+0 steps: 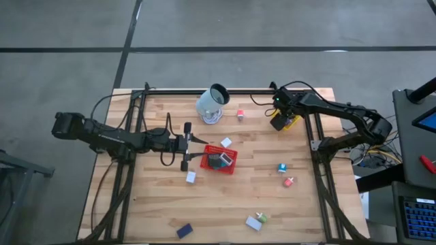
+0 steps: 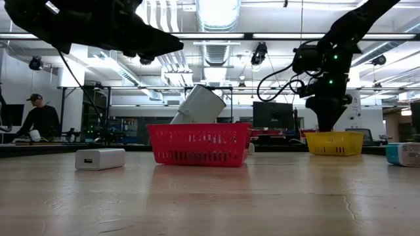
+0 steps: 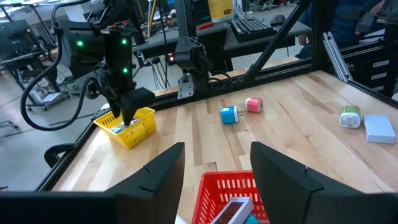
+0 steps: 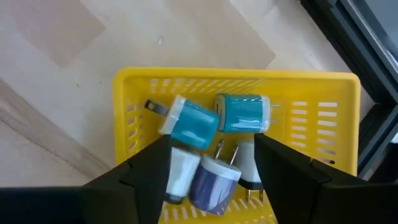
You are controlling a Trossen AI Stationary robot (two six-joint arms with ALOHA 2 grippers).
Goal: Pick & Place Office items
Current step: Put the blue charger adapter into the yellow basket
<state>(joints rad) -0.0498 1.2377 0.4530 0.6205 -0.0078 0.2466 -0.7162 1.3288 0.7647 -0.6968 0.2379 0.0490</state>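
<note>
Your right gripper (image 4: 211, 168) hangs directly over the yellow tray (image 4: 311, 118) at the far right of the table (image 1: 225, 204). Its jaws stand spread, with nothing pinched between them. Below them in the tray lie several small plug-like items: two teal ones (image 4: 242, 113), two white ones and a purplish one. You cannot tell whether the fingertips touch any of them.

Your left gripper (image 3: 214, 171) sits just beside the red tray (image 1: 221, 158) near the table's middle, above its left edge. Its jaws are parted with a clear gap and hold nothing. The red tray holds a dark item and a white one.

Loose items lie scattered on the table: a white block (image 1: 191, 177) near the red tray, a teal block (image 1: 281, 167) and pink-red block (image 1: 289, 181) to the right, a dark blue one (image 1: 184, 231) and a white and green pair (image 1: 257, 220) at the near edge. The pale cup (image 1: 212, 102) stands tilted behind the red tray.
</note>
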